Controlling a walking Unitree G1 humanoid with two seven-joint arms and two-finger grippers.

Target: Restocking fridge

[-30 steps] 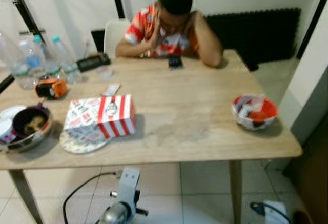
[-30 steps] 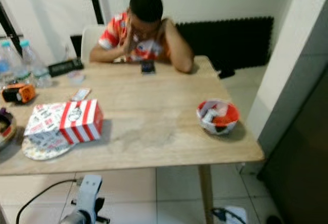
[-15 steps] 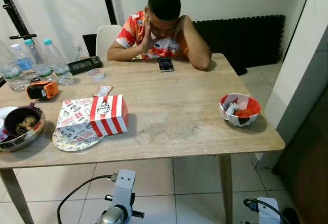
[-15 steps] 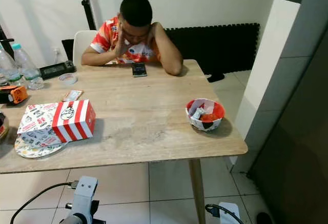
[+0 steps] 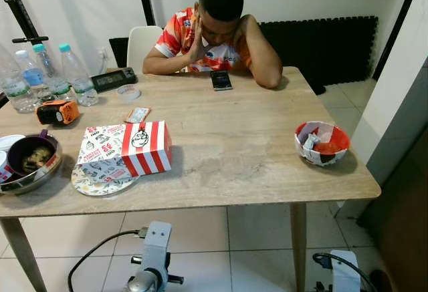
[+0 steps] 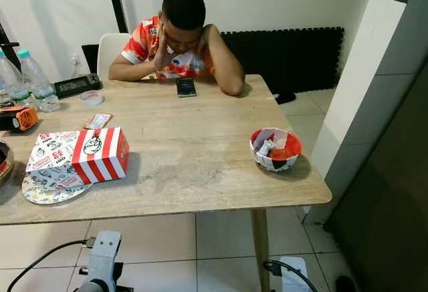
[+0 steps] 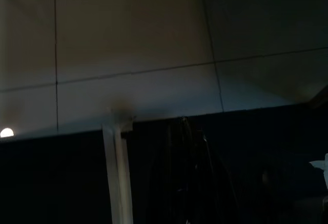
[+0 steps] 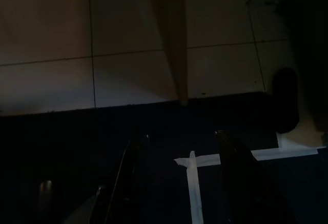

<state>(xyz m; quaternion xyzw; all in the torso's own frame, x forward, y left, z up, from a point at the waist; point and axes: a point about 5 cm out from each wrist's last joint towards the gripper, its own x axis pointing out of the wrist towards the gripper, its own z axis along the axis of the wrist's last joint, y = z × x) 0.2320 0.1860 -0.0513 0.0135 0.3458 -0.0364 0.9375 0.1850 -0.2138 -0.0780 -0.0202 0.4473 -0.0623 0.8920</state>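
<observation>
Water bottles [image 5: 67,71], likely the fridge stock, stand at the worktop's [image 5: 234,138] far left corner, beside a striped carton [image 6: 100,153]; light, slippery, best gripped mid-body. A person [image 6: 180,38] sits opposite. Left wrist view: dim floor tiles; left pincer unreadable. Right wrist view: right pincer [image 8: 182,170] hangs released over dark matting.

Home dining area, probably — wooden table [image 5: 254,138], food box [image 5: 145,148], water bottles [image 5: 72,75], seated person [image 5: 217,35], tiled floor [image 5: 257,235].
</observation>
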